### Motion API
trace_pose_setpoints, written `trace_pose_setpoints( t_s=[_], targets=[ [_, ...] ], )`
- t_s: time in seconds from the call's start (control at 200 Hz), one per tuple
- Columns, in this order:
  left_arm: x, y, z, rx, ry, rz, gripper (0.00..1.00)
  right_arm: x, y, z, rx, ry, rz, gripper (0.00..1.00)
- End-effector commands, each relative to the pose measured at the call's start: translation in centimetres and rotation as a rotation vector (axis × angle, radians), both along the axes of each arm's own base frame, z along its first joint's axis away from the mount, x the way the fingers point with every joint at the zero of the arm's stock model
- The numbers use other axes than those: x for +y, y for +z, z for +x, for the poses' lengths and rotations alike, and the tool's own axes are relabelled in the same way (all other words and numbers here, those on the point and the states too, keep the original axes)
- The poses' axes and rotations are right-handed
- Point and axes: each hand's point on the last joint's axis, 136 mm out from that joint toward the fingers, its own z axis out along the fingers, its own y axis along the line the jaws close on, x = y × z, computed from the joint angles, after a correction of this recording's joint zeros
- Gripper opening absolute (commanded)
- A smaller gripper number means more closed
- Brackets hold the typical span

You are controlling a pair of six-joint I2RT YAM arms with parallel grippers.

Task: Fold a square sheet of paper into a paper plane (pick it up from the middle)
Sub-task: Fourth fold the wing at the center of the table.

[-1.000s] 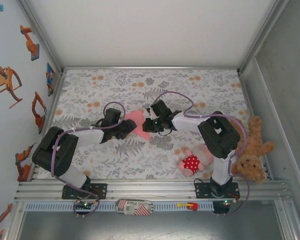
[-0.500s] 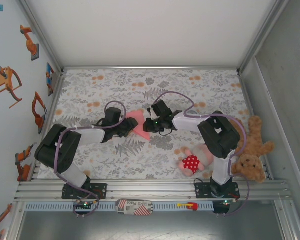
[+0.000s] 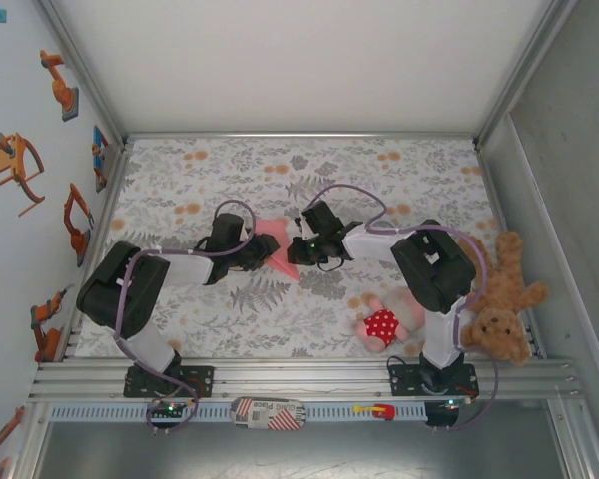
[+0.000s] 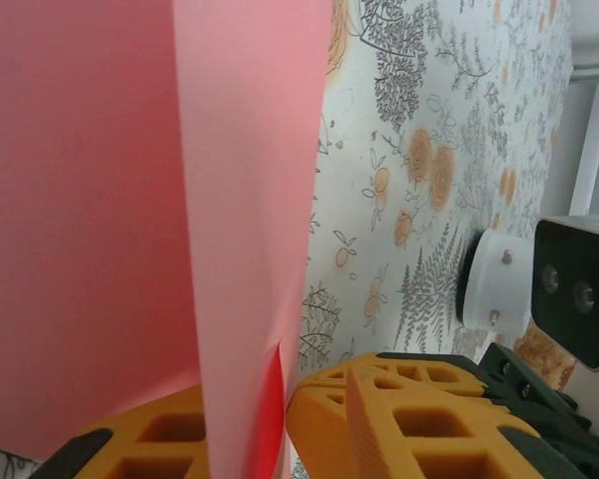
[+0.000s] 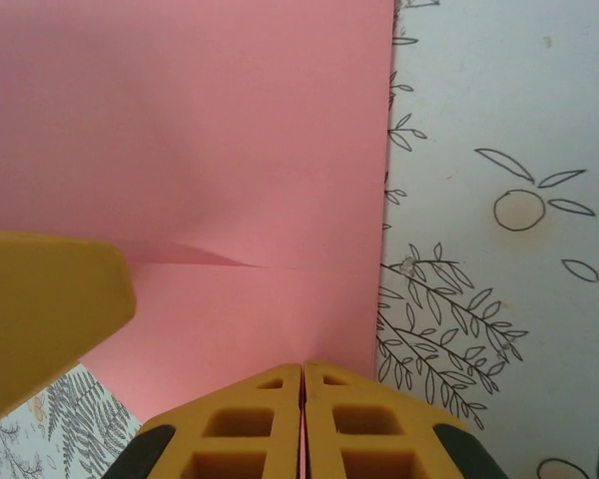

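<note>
From above, the square sheet of paper [image 3: 272, 241] sits about the middle of the tabletop [image 3: 399, 170], midway between its left and right edges. It is partly folded and sits between my left jaws and my right jaws, which meet it from opposite sides. The pink plush doll [image 3: 384, 323] lies well apart, toward the near right corner.

Through my left wrist, the sheet fills the left side of the view. One flap stands upright and runs down between my two orange pads [image 4: 409, 424]. The flap covers the gap between them, but the left jaws are not yet pinching it, only straddling it.

Through my right wrist, my pads [image 5: 242, 439] are pressed together with a thin pink line caught between them, so my right jaws are clamped on the near edge of the sheet. The rest spreads flat away from me, with a short crease running sideways across it.

I judge this paper to be very light, limp and easily creased, and likely to tear if the two arms pull against each other. It will also slide on the patterned cloth. I would hold it by an edge or along a fold with a shallow pinch.
</note>
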Motion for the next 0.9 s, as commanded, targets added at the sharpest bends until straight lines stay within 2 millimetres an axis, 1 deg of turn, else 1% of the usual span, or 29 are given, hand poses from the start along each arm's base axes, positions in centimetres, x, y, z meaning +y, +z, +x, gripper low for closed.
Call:
trace_pose_setpoints(
  t_s=[0.0, 0.205, 0.315, 0.396, 0.461, 0.521, 0.571, 0.601, 0.661, 0.741, 0.896],
  targets=[
    [0.0, -0.5, -0.4, -0.007, -0.034, 0.013, 0.27, 0.4, 0.1, 0.7, -0.026, 0.025, 0.014, 0.09],
    [0.5, -0.8, -0.8, 0.003, -0.037, 0.047, 0.17, 0.4, 0.3, 0.7, -0.036, 0.035, 0.015, 0.09],
    [0.9, -0.9, -0.8, 0.005, -0.032, 0.073, 0.11, 0.1, 1.4, 1.1, -0.083, 0.035, 0.01, 0.09],
    [1.1, -0.9, -0.8, 0.008, -0.021, 0.093, 0.09, -0.6, 2.3, 1.6, -0.141, 0.023, -0.01, 0.1],
    [1.5, -0.8, -0.6, 0.017, 0.0, 0.107, 0.07, -1.4, 3.1, 1.9, -0.198, 0.016, -0.037, 0.13],
    [1.7, -0.8, -0.5, 0.033, 0.02, 0.124, 0.06, -2.3, 3.3, 2.0, -0.243, 0.012, -0.068, 0.2],
    [2.0, -0.9, -0.5, 0.053, 0.04, 0.147, 0.06, -3.0, 3.5, 2.1, -0.282, 0.012, -0.097, 0.22],
    [2.1, -0.9, -0.4, 0.067, 0.047, 0.162, 0.06, -3.4, 3.4, 2.1, -0.298, 0.007, -0.118, 0.26],
    [2.4, -1.1, -0.4, 0.099, 0.053, 0.194, 0.06, -3.8, 3.8, 2.0, -0.336, 0.008, -0.132, 0.31],
    [2.2, -0.8, -0.2, 0.108, 0.05, 0.204, 0.06, -3.8, 3.9, 1.5, -0.38, 0.033, -0.143, 0.36],
    [2.2, -0.4, 0.0, 0.143, 0.057, 0.233, 0.07, -2.2, 3.7, -0.2, -0.482, 0.151, -0.203, 0.36]
  ],
)
